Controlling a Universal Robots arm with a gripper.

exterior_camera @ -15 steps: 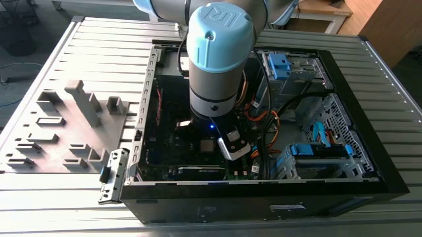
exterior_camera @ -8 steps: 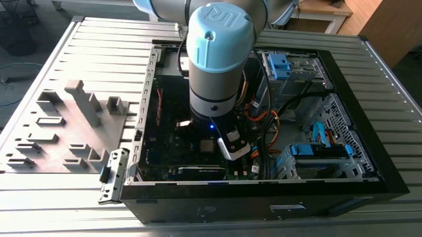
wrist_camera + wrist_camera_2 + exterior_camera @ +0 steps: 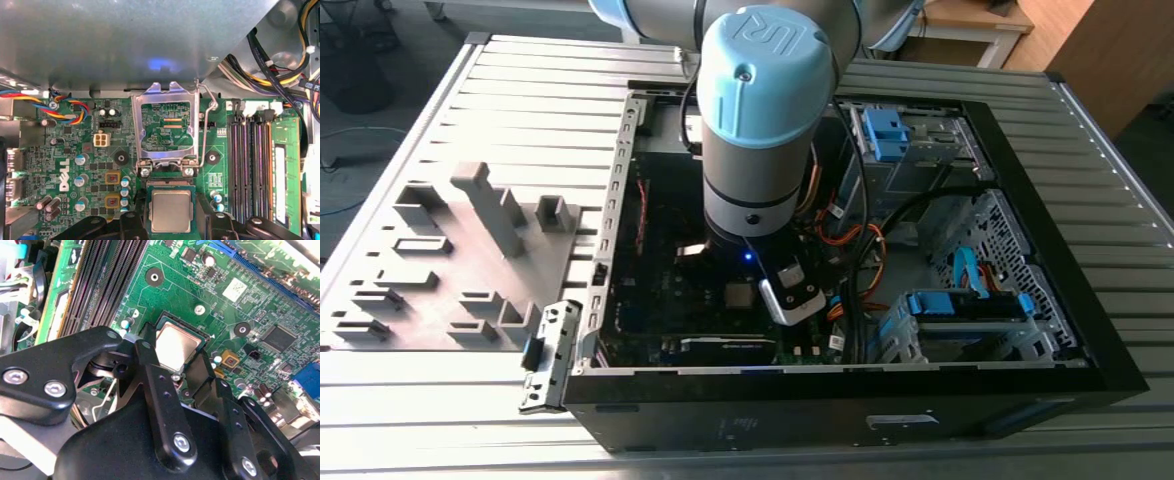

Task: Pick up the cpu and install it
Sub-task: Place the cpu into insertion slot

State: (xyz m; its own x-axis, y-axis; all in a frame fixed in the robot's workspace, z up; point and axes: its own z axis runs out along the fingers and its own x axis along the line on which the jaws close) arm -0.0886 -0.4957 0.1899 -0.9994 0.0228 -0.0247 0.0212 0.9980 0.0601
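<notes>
Though snug within gripper (image 3: pixel 174 218), cpu (image 3: pixel 171 209) flat

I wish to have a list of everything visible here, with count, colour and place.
cpu: one, silver-grey, in the motherboard socket.
motherboard: one, green, inside the case.
socket frame: one, silver, raised open beside the cpu.
memory slots: four, black, on the motherboard.
case: one, black, on the table.
table: one, grey, slatted, under everything.
parts holder: one, grey, exterior view's left of the case.
arm: one, grey and blue, reaching into the case.
hand: one, black, either side of the cpu.
</notes>
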